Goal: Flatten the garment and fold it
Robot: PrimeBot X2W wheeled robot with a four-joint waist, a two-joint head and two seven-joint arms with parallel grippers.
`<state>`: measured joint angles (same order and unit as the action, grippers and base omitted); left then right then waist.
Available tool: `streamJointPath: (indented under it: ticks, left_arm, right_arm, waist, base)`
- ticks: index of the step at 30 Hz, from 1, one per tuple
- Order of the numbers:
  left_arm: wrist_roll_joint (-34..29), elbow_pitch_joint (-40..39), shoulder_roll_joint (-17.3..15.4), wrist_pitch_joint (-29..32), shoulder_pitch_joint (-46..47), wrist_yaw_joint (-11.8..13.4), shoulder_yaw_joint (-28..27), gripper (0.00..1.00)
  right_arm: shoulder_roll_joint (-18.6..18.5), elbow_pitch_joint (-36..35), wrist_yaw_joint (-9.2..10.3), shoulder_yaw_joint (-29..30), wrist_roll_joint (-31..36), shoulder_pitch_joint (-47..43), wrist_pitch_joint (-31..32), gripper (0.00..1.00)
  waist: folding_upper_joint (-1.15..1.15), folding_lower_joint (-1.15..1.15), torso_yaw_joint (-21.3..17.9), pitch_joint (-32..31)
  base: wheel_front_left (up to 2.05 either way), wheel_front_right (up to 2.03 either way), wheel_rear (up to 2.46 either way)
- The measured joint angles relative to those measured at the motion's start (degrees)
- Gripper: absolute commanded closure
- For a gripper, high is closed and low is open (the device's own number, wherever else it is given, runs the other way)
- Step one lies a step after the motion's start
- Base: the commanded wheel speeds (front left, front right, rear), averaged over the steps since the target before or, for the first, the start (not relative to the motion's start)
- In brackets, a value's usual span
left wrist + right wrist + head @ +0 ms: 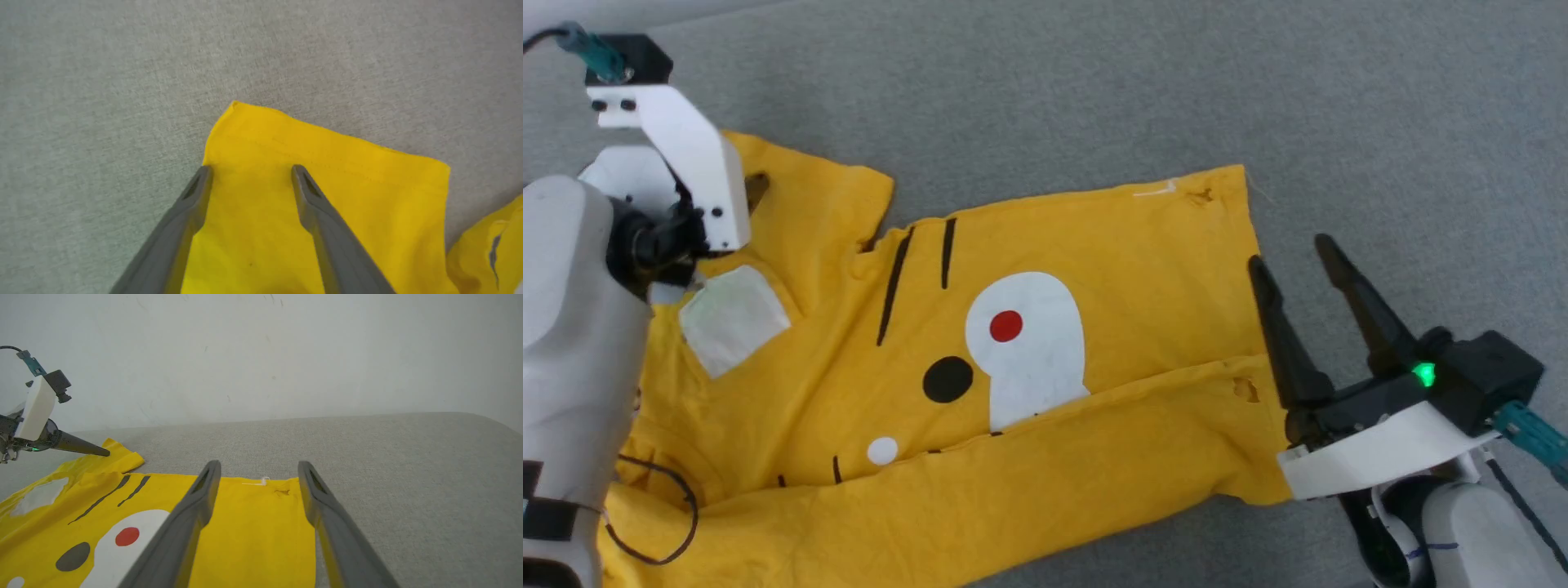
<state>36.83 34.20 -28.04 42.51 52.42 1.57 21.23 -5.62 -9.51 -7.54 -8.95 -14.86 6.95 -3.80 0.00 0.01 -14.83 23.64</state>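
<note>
A bright yellow soft cloth T-shirt [1094,245] with a cartoon print lies spread across the grey cloth-covered tabletop [1339,98]. Its sleeves are at the left and its bottom hem [1245,269] is at the right. The long near side is turned over on itself. This flap [1054,482] hides the lower part of the white oval with the red dot [1029,343].

The left hand [250,169] is open and holds nothing. It hangs over the far left sleeve [327,183], with one finger at the sleeve's edge and the other over the yellow cloth. I cannot tell if the tips touch it. The right hand [1289,251] is open too, and empty. It sits just beside the hem, with its fingers pointing to the far side.

The T-shirt looks light, thin and floppy. It will not break, but it will likely bunch up and sag if it is grabbed in the middle. The best spots to pinch look like the sleeve end on the left and a hem corner on the right. Then both hands can pull gently apart to make it flat. The fingers need to go low to catch the thin cloth.
</note>
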Motion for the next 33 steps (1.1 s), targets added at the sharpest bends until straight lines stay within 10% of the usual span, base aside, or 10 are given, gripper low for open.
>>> streamJointPath:
  ticks: [8, 10, 11, 22, 33]
  left_arm:
    - [-1.6, 2.0, -2.9, 12.0, 4.3, -0.6, 4.4, 0.06]
    - [-1.6, 1.6, -2.9, 13.8, 5.0, -0.6, 4.7, 0.79]
    - [-1.6, 1.4, -2.9, 13.9, 5.2, -0.5, 4.7, 1.00]
    - [-2.8, 0.6, -1.7, 2.1, 2.1, 1.8, 4.4, 1.00]
    - [-3.1, -3.9, 1.1, -9.9, 0.5, 2.0, 3.3, 1.00]
  right_arm:
    - [0.0, 1.5, 0.00, -1.6, -1.0, 0.5, 0.1, 0.00]
    - [0.0, 1.8, 0.00, -1.6, -1.5, 0.9, 0.1, 0.00]
    - [0.0, 2.0, 0.00, -1.6, -1.9, 1.2, 0.2, 0.00]
    - [-3.8, 7.6, 0.00, 0.7, -8.9, 6.9, 5.3, 0.00]
    - [-13.6, 26.9, 0.00, -4.9, -20.0, 24.0, 27.1, 0.00]
  waist:
    - [0.00, -0.03, -2.7, 2.8]
    - [0.00, -0.04, -2.9, 3.3]
    - [0.00, -0.04, -3.0, 3.6]
    - [0.00, 0.00, -1.6, 2.4]
    - [0.00, 0.01, 4.1, 0.1]
  base:
    - [0.00, 0.00, 0.00]
    - [0.00, 0.00, 0.00]
    - [0.00, 0.00, 0.00]
    - [0.00, 0.00, 0.00]
    - [0.00, 0.00, 0.00]
